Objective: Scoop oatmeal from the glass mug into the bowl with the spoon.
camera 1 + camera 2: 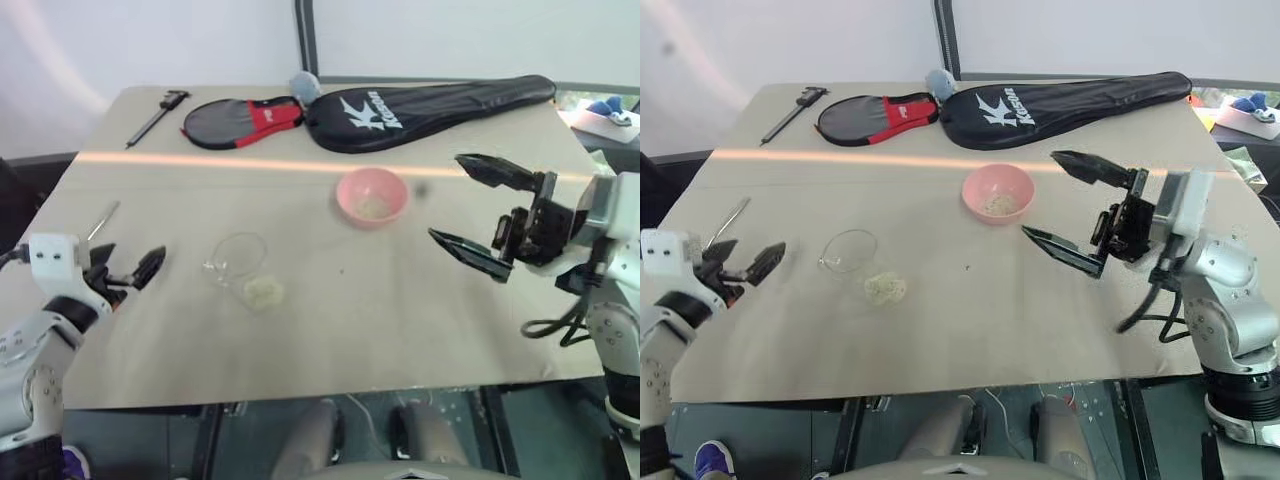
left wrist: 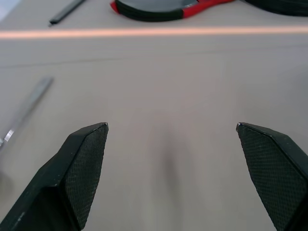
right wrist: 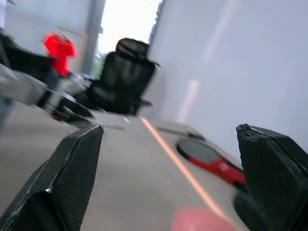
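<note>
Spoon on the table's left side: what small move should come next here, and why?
Probably the left claw should reach for the spoon. It is open and empty, and the spoon lies untouched just beyond it. The glass mug lies beside spilled oatmeal; the bowl holds little.

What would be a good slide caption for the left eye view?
Both grippers open above the table; glass mug and spilled oatmeal near the pink bowl.

A pink bowl [image 1: 371, 195] holds pale beige oatmeal [image 1: 374, 208] on the tan worktop [image 1: 400, 300]. The mug [image 1: 236, 258] is clear glass, the spoon [image 1: 102, 220] silver. A black racket cover [image 1: 430, 105] bears white lettering, beside a black-and-red one [image 1: 240, 120].
</note>
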Tool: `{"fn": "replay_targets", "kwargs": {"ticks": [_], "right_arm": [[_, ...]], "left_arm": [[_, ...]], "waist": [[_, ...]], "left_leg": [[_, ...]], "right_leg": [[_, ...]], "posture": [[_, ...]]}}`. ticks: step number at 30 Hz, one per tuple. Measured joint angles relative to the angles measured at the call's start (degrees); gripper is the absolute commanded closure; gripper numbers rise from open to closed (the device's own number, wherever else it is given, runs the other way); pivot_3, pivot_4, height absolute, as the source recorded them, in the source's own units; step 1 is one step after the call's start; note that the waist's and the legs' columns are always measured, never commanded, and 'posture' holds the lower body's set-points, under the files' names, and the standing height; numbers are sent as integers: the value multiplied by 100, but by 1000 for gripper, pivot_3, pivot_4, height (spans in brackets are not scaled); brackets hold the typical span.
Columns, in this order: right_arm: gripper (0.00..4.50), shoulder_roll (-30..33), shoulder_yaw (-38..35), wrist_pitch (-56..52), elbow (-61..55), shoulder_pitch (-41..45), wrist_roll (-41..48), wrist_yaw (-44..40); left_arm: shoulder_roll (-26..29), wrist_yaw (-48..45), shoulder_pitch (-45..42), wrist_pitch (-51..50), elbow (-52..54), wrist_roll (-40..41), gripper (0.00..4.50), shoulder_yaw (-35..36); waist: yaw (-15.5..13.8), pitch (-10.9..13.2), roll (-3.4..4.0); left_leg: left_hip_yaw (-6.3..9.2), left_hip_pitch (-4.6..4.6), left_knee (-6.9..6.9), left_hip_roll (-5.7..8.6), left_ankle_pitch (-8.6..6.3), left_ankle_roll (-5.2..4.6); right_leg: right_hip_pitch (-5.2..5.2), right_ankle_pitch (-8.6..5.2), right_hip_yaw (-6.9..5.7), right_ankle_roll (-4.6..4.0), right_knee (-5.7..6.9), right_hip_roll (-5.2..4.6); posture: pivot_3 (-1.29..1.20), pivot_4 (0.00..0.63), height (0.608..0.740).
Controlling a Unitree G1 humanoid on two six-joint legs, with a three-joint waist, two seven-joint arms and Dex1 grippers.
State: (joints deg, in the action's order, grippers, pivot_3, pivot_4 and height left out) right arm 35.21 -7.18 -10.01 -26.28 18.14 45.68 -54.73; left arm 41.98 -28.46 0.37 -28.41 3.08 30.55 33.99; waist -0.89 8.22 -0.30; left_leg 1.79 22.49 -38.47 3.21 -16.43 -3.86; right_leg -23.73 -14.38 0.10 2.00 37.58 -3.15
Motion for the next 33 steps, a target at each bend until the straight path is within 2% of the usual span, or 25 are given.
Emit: {"fn": "replay_targets", "kwargs": {"ticks": [5,14,18,19,20,26,33], "right_arm": [[0,133,-76,-296,-24,-26,390,-238],[0,158,-183,-300,-43,-231,416,-615],[0,93,-208,-282,-69,-325,401,-674],[0,85,-210,-280,-73,-331,400,-680],[0,72,-230,-249,-77,-368,395,-716],[0,37,-256,-196,-67,-430,335,-747],[0,29,-339,-89,-73,-744,268,-718]], "left_arm": [[307,33,-470,-114,-560,-230,66,-86],[1158,161,-1509,-493,-2089,-972,66,-593],[1586,-174,-2403,-217,-3756,-1429,66,-1160],[1638,-214,-2497,-179,-3902,-1483,66,-1214],[1760,-391,-2952,-21,-4548,-1653,66,-1428],[1914,-514,-4361,907,-6687,-2402,66,-2067],[1879,-502,-4680,1373,-7756,-2720,66,-2127]], "waist": [[16,3,-2],[12,3,-4],[14,6,-10],[13,6,-13],[10,5,-15],[9,6,-31],[21,8,-40]], "left_leg": [[0,5,0,-1,1,1],[-1,3,0,2,1,2],[0,4,-1,2,2,3],[0,4,-2,2,2,3],[0,5,-3,4,2,3],[2,17,-10,10,2,2],[-2,33,-17,9,3,2]], "right_leg": [[-6,0,0,0,3,0],[-7,0,2,0,8,-1],[-8,0,-1,0,13,0],[-8,0,-2,0,13,0],[-8,0,-3,1,14,0],[-18,1,-6,2,19,-1],[-39,1,-1,2,35,-1]], "posture": [[0,150,740],[0,150,740],[0,150,740],[0,150,740],[0,150,740],[0,150,740],[0,150,740]]}}
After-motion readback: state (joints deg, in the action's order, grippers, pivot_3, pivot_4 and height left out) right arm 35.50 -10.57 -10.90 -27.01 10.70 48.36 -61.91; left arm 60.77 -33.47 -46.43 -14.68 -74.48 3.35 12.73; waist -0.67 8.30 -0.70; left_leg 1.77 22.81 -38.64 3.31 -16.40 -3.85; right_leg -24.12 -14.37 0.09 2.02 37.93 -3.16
